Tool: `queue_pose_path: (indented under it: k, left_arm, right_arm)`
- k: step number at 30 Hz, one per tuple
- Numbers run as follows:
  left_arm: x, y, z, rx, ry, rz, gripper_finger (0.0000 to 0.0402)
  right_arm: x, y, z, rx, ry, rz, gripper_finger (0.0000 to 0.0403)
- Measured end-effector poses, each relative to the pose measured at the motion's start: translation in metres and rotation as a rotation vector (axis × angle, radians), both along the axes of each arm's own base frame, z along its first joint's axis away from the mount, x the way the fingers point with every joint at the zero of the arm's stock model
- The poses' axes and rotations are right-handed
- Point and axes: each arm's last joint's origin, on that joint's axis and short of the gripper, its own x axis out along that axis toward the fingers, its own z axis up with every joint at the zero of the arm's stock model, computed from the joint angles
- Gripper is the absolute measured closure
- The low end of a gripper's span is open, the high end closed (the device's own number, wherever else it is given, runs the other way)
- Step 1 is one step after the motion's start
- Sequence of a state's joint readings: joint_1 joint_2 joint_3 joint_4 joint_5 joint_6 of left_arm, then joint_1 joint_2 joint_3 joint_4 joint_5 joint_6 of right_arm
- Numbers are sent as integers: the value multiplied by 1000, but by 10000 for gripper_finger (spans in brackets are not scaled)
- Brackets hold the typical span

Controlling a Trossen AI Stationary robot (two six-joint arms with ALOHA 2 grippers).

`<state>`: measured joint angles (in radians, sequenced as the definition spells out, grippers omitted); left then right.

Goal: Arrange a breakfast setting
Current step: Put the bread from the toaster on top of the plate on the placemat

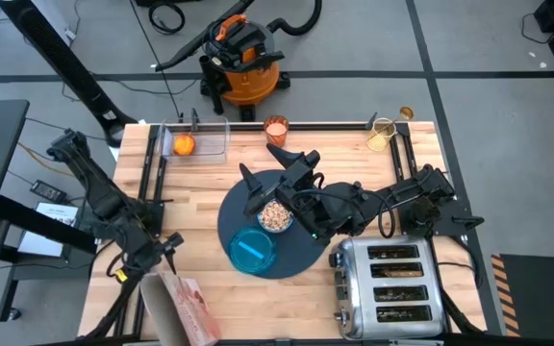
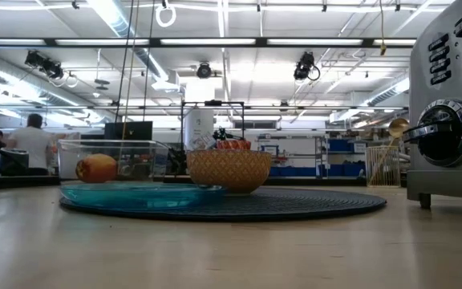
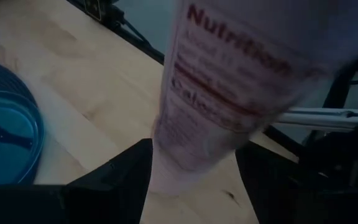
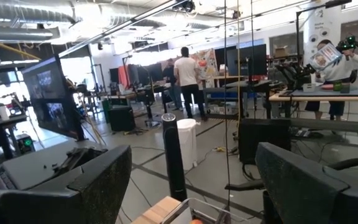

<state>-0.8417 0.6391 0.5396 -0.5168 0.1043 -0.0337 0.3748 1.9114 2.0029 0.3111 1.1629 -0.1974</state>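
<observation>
The round dark blue-grey mat (image 1: 296, 252) lies mid-table. On it stand a small bowl (image 1: 275, 216) holding cereal and the teal plate (image 1: 253, 251). My right gripper (image 1: 267, 165) hovers open over the mat's far edge, beyond the bowl, touching nothing. The red-orange fruit (image 1: 183, 144) lies in a clear box (image 1: 205, 137) at the far left. The orange cup (image 1: 275, 128) stands at the far edge. The gold spoon (image 1: 404, 113) stands in a holder at the far right. My left gripper (image 1: 159, 252) is shut on the pink cereal box (image 1: 176, 303) at the near left. No toast slice shows plainly. My left gripper pinches the cereal box between its two fingers (image 3: 114, 180), across the panel printed with nutrition facts (image 3: 191, 143), at the box's far end. The box stretches from the gripper toward the table's near edge. I cannot tell whether it touches the table.
The chrome toaster (image 1: 392, 288) stands at the near right, close beside the mat and under my right arm. Black rails run along the table's left, right and far edges. Bare wood lies between the mat and the clear box. People stand in the room beyond.
</observation>
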Motion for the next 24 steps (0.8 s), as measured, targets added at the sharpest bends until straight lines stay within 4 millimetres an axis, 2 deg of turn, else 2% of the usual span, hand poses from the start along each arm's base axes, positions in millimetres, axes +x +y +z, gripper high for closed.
queue_pose_path:
  k: [8, 10, 18, 24]
  left_arm:
    - [-11, 13, 13, -103, -41, 23, 163]
    - [-15, 17, 21, -123, -35, 34, 163]
    - [-31, 35, 69, -118, -28, 35, 163]
    - [-43, 50, 131, -285, -205, 73, 163]
  right_arm:
    - [0, 0, 0, -5, 8, 0, 57]
    - [0, 1, -1, -9, 17, 1, 57]
    - [0, 2, -1, -23, 32, 3, 57]
    - [-2, 11, -3, -58, 78, 25, 57]
